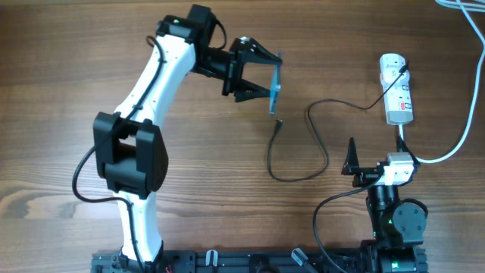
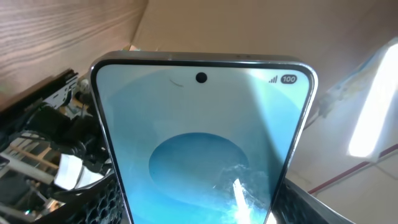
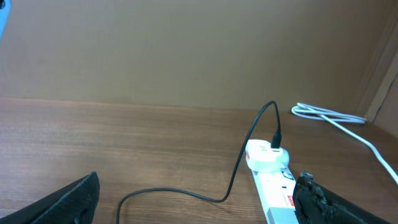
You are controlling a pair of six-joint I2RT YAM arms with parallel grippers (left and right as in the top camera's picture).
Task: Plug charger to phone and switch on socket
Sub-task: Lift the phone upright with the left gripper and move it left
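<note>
My left gripper [image 1: 261, 78] is shut on the phone [image 1: 275, 86] and holds it on edge above the table; its turquoise screen [image 2: 205, 149] fills the left wrist view between the two fingers. The charger, a thin black cable [image 1: 318, 144], loops across the table; its connector tip [image 1: 278, 123] lies just below the phone. The cable's other end is plugged into a white adapter [image 3: 267, 155] on the socket [image 1: 397, 89], a white power strip at the right. My right gripper [image 1: 351, 158] is open and empty, near the front of the strip [image 3: 277, 193].
A thick white lead [image 1: 462, 136] runs from the strip around the right edge of the table; it also shows in the right wrist view [image 3: 336, 118]. The wooden table [image 1: 61, 76] spreads to the left.
</note>
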